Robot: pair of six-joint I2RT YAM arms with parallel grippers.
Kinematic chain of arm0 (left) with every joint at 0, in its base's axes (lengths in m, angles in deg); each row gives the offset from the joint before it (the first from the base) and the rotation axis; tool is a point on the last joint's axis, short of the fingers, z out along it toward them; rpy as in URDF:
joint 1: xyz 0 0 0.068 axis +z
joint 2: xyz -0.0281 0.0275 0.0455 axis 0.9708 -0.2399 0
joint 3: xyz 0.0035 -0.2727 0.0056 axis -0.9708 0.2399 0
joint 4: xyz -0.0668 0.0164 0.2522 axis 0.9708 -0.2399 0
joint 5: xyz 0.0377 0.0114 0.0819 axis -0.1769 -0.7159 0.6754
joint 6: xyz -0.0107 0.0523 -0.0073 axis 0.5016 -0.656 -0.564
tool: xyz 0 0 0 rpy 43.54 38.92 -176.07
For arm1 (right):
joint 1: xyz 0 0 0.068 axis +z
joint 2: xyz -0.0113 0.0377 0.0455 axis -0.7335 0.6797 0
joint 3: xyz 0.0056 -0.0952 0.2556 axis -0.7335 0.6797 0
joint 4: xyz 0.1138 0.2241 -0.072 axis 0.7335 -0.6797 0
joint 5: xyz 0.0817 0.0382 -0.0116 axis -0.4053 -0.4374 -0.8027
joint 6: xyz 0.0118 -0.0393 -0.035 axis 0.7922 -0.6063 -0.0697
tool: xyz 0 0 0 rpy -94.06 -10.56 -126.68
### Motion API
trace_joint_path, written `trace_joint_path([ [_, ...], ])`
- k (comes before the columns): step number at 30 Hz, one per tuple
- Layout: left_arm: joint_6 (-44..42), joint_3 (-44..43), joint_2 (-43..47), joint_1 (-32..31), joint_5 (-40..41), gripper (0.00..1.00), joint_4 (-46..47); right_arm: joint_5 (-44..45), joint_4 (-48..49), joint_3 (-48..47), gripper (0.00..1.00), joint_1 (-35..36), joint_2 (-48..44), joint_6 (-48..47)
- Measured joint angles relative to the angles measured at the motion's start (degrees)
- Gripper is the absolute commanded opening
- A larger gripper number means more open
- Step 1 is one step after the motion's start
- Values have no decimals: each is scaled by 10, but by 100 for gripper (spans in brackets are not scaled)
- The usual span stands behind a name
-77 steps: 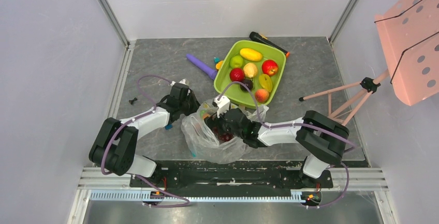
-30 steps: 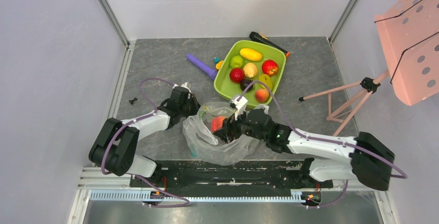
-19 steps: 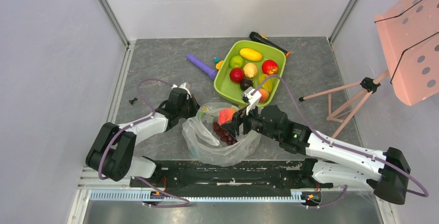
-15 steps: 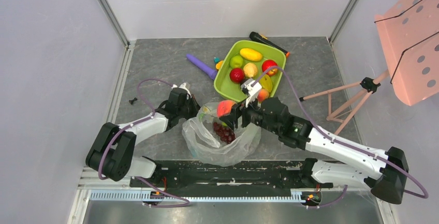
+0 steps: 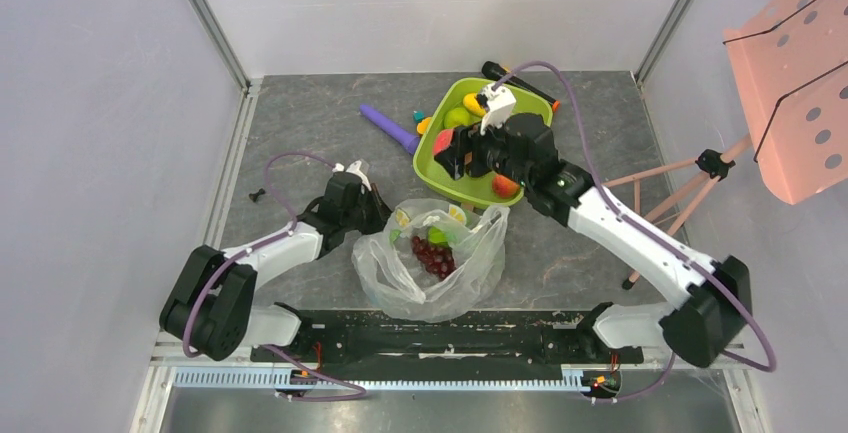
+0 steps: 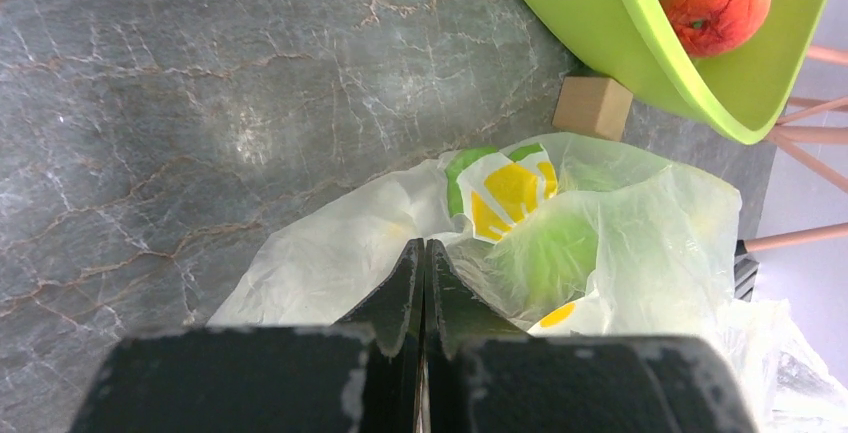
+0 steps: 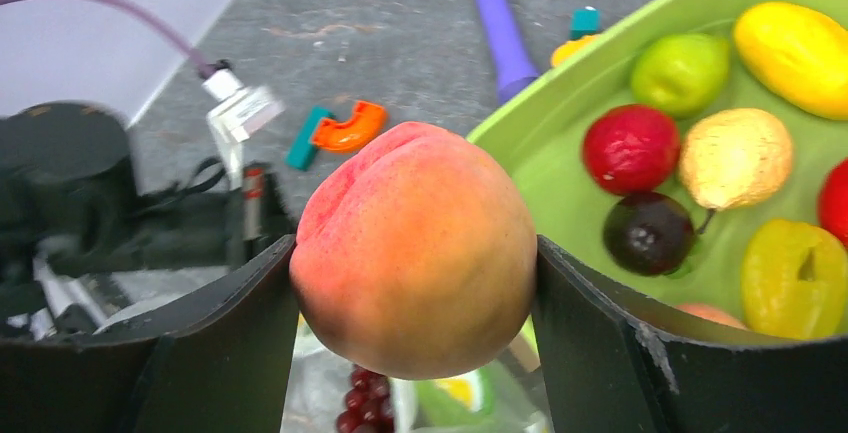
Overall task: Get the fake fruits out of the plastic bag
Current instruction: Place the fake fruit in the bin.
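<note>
- Fake fruits, seen from above, are mostly out. Several lie in the lime-green tray (image 5: 428, 161) at the far side, while the grape bunch (image 5: 435, 256) and something green lie inside the plastic bag (image 5: 400, 278), near the arm bases. The right gripper (image 5: 452, 148) hangs over the left part of the tray, clamped on a peach (image 5: 443, 143). The left gripper (image 5: 372, 215) sits at the bag's left rim.
- Left wrist view: the jaws are pressed together with a fold of the bag's film pinched between them, which holds the mouth of the bag in place. A green fruit (image 6: 550, 253) shows through the film. A small wooden block (image 6: 593, 108) sits between bag and tray.
- Right wrist view: the fingers are spread only as wide as the peach and grip it on both sides. It hangs above the tray's near left edge and is not yet let go. By my reading, setting this peach down comes next, and the grapes and the green fruit are left to fetch.
</note>
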Motion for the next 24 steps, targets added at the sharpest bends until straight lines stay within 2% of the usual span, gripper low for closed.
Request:
trace_joint_path([
  [5,-4,12,21,-11,1,2,-2,-15,-23,-65,52,-45,111,-28],
  [14,-5,22,27,-14,3,2,-6,-36,-69,-227,52,-52,328,-101],
  [19,-5,22,29,-14,4,2,-6,-28,-92,-272,53,-53,384,-121],
  [24,-5,22,42,-14,6,2,-7,-15,-107,-278,62,-53,400,-127],
])
